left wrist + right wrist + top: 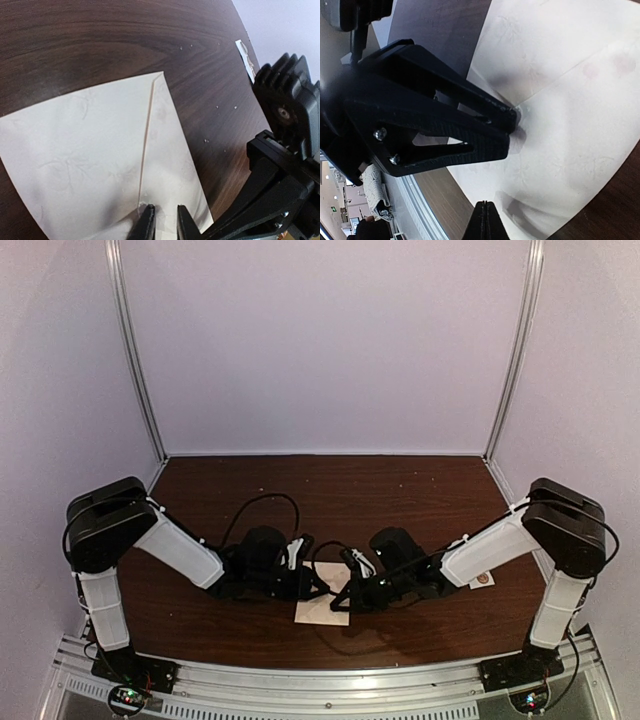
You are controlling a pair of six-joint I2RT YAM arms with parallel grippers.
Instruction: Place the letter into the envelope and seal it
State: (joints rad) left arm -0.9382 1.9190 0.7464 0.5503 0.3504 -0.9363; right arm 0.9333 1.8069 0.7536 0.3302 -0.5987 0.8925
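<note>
two arms reach in from the sides and meet low over the near middle of the counter. there are two tools, one envelope and one white sticker strip.

the envelope is the only cream sheet in view. it lies flat on the dark wood, right under and between both tools. a straight flap edge runs across its face and the paper looks smooth against the counter. as a container it shows nothing of its inside: no opening faces any camera. the letter cannot be picked out as a separate sheet, so i cannot tell whether it is inside.

the left tool has its two black tips down at the envelope's near part, just beside the flap edge. its own wrist view shows a narrow slit between them, while from the right wrist the fingers seem to meet at the tip. i cannot tell whether they are clenched or pinching paper.

the right tool is clenched, its fingers pressed together with only a thin seam and nothing seen between them. it hangs over the envelope close to the left tool.

the sticker strip lies on the counter beside the right forearm, well apart from the envelope.
</note>
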